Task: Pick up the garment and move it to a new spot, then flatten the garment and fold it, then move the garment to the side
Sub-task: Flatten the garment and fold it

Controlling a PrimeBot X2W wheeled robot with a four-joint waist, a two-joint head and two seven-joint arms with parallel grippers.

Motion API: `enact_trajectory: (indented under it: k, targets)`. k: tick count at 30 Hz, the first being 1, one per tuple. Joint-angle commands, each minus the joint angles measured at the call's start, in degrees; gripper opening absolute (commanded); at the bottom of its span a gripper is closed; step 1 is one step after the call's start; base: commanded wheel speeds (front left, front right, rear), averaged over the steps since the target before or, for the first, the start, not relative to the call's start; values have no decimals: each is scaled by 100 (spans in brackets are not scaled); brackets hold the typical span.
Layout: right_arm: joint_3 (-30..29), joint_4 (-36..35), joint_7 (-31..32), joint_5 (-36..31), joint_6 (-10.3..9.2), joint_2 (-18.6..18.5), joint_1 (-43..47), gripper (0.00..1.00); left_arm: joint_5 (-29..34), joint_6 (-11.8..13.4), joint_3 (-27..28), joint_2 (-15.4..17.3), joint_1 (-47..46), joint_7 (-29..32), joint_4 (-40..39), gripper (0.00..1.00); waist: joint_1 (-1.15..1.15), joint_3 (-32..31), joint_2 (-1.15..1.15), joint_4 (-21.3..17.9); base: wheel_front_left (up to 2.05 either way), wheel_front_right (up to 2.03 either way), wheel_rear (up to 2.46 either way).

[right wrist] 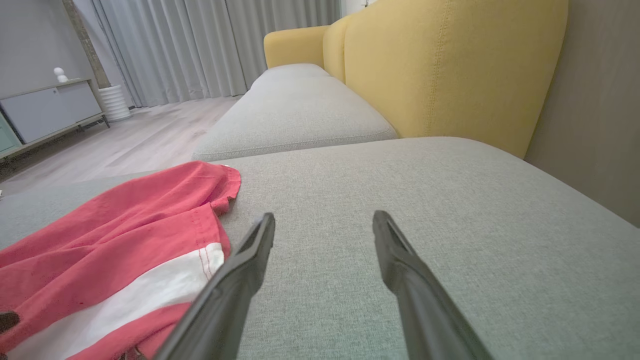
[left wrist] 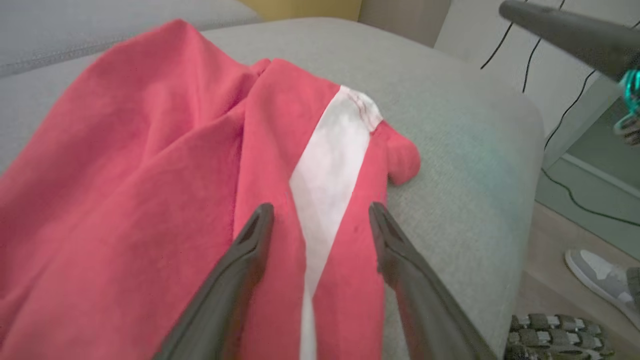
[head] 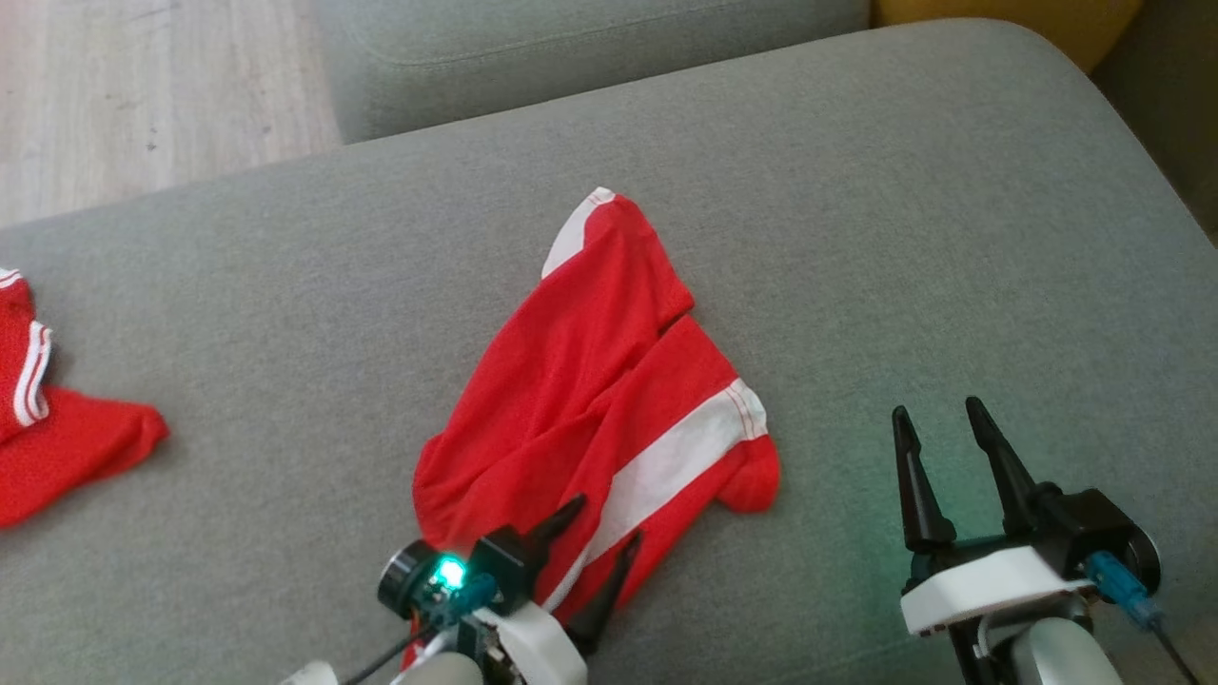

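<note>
My left gripper (left wrist: pixel 320 207) has its jaws spread wide and grips nothing. Its fingers sit over the near end of the garment (head: pixel 590 381), one on each side of the white stripe (left wrist: pixel 330 165), and I cannot tell whether the tips touch the cloth. My right gripper (right wrist: pixel 324 215) is spread just as wide and is also empty. It is poised over bare grey cushion (head: pixel 952 238) to the right of the garment and apart from it. The garment is red and lies crumpled near the middle of the cushion. One white-edged corner points away from me, and a rounded red lobe pokes out on its right side by the end of the stripe. A second red piece (head: pixel 57 447) with thin white lines lies at the cushion's far left, well apart from the first. Past the cushion I see another grey seat (head: pixel 590 48) and pale wood floor (head: pixel 143 76). Along the right wrist view, a yellow backrest (right wrist: pixel 440 65) rises beside the seats, with grey curtains (right wrist: pixel 200 45) and a low cabinet (right wrist: pixel 50 107) farther off. In the left wrist view a grey shoe (left wrist: pixel 595 272) rests on the floor beyond the cushion's edge.
</note>
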Motion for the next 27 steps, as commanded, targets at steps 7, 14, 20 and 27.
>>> enact_trajectory:
  k: [7,14,20,27]
  targets:
    - [116,-206,-62,107,43,-25,-222,100,76,199,254,74,-331,69,263,100,-1,32,0,-9,0,0,0]
    - [102,-211,-62,103,43,-24,-222,100,-30,55,195,23,-364,124,381,0,-1,15,0,64,0,0,0]
    - [90,-203,-62,86,43,-24,-202,100,-99,2,188,30,-357,112,263,0,-1,-25,0,108,0,0,0]
    - [80,-198,-62,73,43,-24,-181,100,-116,-117,34,149,-251,201,-492,0,-1,-56,0,164,0,0,0]
